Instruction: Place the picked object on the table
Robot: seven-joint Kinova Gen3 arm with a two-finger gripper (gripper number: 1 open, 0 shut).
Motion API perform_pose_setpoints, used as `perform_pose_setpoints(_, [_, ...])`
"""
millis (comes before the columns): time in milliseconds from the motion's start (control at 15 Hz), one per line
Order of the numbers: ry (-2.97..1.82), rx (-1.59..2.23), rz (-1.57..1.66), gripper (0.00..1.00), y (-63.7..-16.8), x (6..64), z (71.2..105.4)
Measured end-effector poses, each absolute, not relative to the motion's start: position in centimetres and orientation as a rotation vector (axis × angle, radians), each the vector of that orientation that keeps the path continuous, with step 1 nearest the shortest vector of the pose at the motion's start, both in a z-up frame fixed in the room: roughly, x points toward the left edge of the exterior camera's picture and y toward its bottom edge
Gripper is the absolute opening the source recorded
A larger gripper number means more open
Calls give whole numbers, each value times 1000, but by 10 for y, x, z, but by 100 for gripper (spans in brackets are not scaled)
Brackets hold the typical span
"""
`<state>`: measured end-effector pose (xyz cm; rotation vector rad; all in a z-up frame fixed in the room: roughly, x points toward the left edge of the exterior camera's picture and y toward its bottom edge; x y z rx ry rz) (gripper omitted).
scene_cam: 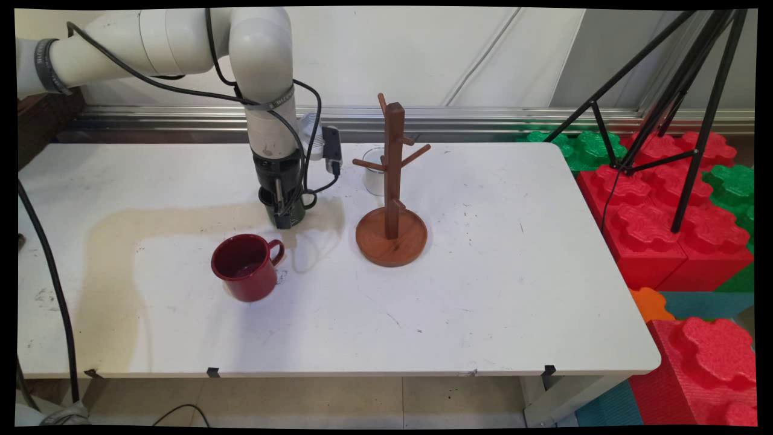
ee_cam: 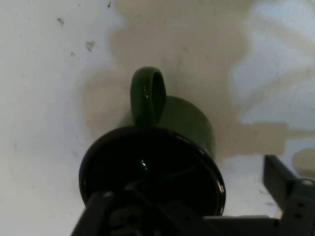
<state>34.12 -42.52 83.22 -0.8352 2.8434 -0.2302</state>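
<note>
Green mug (ee_cam: 172,128) sits directly under the gripper (scene_cam: 282,212), its dark rim wrapping round the black linkage in the hand view, so that one finger looks to reach down inside the cup while the other finger (ee_cam: 280,179) stands outside the wall, off to the side. The fingers are apart, straddling the mug's wall; whether either pad actually touches the wall cannot be told. The handle points away from the linkage, toward the top of the hand view.

White arm (scene_cam: 266,78) comes in from the table's far left corner, bends at an elbow and drops its last link straight down, gripper pointing at the table (scene_cam: 483,290). Black cables loop round the wrist and hang beside it.

The mug is glossy dark green with a black-looking inside and a loop handle, standing upright on the table a little left of the middle, nearer the far edge than the near one. A red mug (scene_cam: 246,267) stands upright just nearer the near edge, apart from the gripper. A wooden mug tree (scene_cam: 392,199) on a round base stands toward the table's middle, with a white cup (scene_cam: 374,172) behind it.
</note>
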Motion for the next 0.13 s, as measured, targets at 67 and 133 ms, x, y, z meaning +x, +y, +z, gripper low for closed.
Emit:
perform_pose_setpoints(67, [2842, -831, -236, 100, -425, 341, 832])
perform_pose_setpoints(133, [2842, -825, -243, 100, -425, 341, 832])
